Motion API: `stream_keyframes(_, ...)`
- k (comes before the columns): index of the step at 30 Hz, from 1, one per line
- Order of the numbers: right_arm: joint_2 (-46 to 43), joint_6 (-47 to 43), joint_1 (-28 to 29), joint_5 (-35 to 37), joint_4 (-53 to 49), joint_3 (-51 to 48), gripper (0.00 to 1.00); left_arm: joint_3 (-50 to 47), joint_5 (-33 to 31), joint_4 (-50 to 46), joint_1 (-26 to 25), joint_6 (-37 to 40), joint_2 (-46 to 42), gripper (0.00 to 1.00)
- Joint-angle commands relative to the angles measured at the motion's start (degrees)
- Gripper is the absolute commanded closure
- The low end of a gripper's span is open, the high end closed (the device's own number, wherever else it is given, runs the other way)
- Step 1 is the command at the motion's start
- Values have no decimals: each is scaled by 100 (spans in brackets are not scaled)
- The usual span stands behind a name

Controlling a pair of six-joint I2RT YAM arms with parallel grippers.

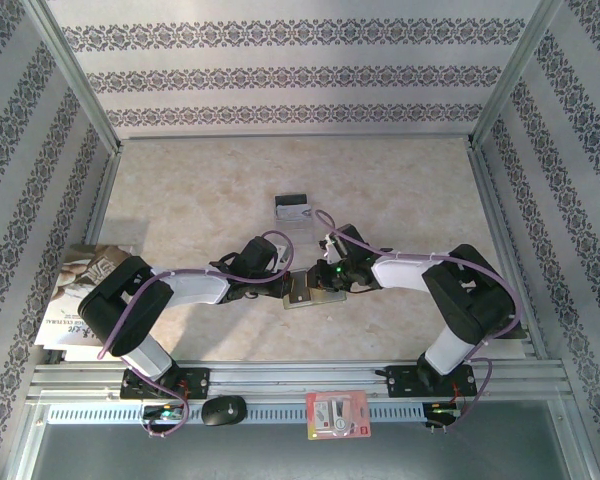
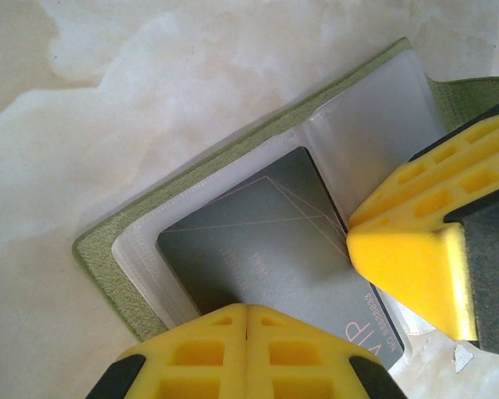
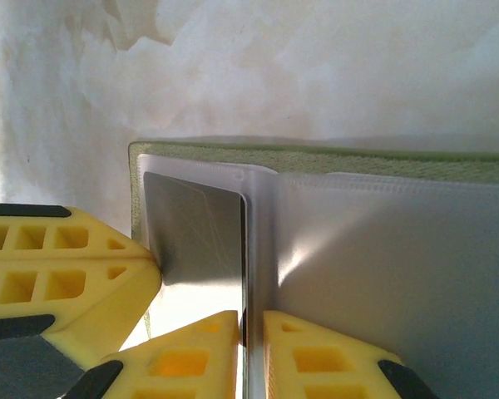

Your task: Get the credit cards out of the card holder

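Where the two arms meet, in the middle of the worktop [image 1: 200, 190] and toward its near side, the green card holder [image 2: 108, 258] lies open and flat. A shiny grey credit card [image 2: 266, 249] with the letters VIP on it sits in one of the clear pockets.

The left fingers [image 2: 243, 341] are pressed tight together right at one edge of this card. They touch it, but I cannot tell if they pinch it.

The right fingers [image 3: 270, 332] come in from the right side. They are closing on the thin fold of clear pocket just beside the card, but they do not yet grip the card holder. The grey card sits between the two sets of fingers, and the tips are very near each other.

A clear plastic box with something black and white in it stands farther back on the worktop, well apart from the holder. A magazine [image 1: 75, 300] lies at the left edge, beside the left arm. A red-and-white packet [image 1: 338, 415] sits on the metal rail [image 1: 500, 385] at the near edge, and a small black mouse [image 1: 223, 410] sits to the left of it.
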Motion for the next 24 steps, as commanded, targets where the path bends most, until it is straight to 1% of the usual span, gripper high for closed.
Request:
stream_keyframes(1,176,152,22,-267,283,-165,84,-50,-16,-85,43,137,217,96)
stream_keyframes(5,190,270,-16,-408,520,-232,85,-36,1,-75,44,138,252,97)
stream_keyframes(11,141,276,-51,-399,617,-309,100,-41,-11,-85,42,154,235,97)
stream_keyframes(14,66,272,-62,-309,594,-354,100,-44,-16,-102,57,153,219,98)
stream_keyframes(24,-509,99,-61,441,69,-476,100,-93,-25,-115,97,169,174,99)
